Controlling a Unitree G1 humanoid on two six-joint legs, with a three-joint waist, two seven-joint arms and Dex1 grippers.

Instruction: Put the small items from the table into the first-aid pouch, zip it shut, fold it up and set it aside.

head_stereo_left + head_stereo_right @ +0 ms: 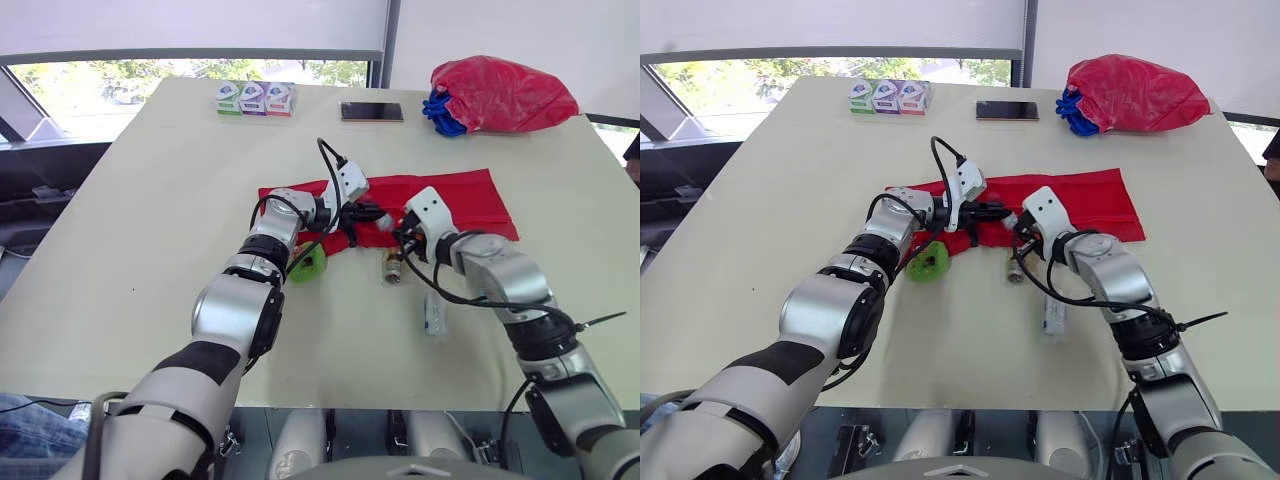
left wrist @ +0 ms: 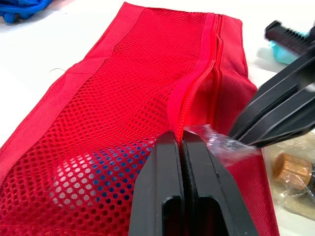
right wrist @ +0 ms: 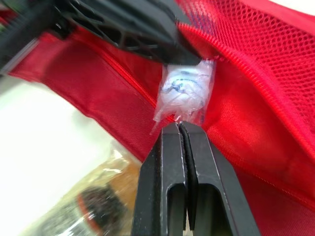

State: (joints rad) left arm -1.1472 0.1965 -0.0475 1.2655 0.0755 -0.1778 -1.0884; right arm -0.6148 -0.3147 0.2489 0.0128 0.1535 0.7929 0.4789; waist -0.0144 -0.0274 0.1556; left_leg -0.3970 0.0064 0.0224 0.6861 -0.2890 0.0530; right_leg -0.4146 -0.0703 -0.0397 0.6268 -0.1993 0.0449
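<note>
Tabletop (image 1: 150,250) red pouch (image 3: 256,98) partly hides packet (image 3: 184,93) in right tool (image 3: 179,129).

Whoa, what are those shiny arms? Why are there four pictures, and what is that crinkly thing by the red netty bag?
Those are the two arms of a walking robot. The two wide pictures come from cameras in its head, looking down over a table. The two close-up pictures come from cameras on its wrists.

Each arm ends in a black claw. The left claw is pinched on the zipper edge of a red mesh pouch, where the pouch gapes open. The right claw is pinched on the crinkly thing, a small clear packet, right at that opening.

Also on the table are a green thing, a little bottle and a clear tube. Farther off are three small boxes, a phone and a red bag.
</note>
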